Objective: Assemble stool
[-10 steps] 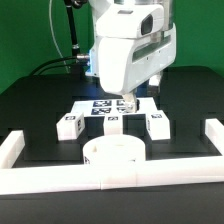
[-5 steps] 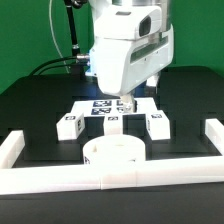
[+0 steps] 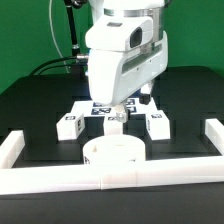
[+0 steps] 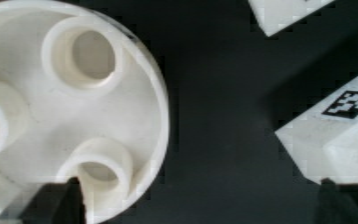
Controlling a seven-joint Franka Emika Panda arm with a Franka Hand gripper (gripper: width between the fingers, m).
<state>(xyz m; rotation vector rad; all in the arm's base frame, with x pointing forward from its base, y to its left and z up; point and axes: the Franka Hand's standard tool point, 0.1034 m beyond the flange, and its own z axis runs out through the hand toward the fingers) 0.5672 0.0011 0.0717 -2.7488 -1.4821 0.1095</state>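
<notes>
The round white seat (image 3: pixel 112 153) lies flat near the front rail, its sockets facing up. Three short white tagged legs stand behind it: one at the exterior view's left (image 3: pixel 68 124), one in the middle (image 3: pixel 114 122), one at the right (image 3: pixel 156 123). My gripper (image 3: pixel 118 106) hangs open just above the middle leg, holding nothing. In the wrist view the seat (image 4: pixel 51 100) fills one side and a tagged leg (image 4: pixel 345 130) the other. The gripper (image 4: pixel 197 205) spans the dark table between them, and the seat's rim reaches in beside one dark fingertip (image 4: pixel 51 200).
A white border rail (image 3: pixel 150 172) runs along the front with raised ends at both sides (image 3: pixel 12 147) (image 3: pixel 213 132). The marker board (image 3: pixel 92 105) lies flat behind the legs, partly hidden by my arm. Another white part (image 4: pixel 309 15) shows at the wrist view's corner.
The arm has hardly moved and the hand is still over the middle leg. The jaws stayed open.
</notes>
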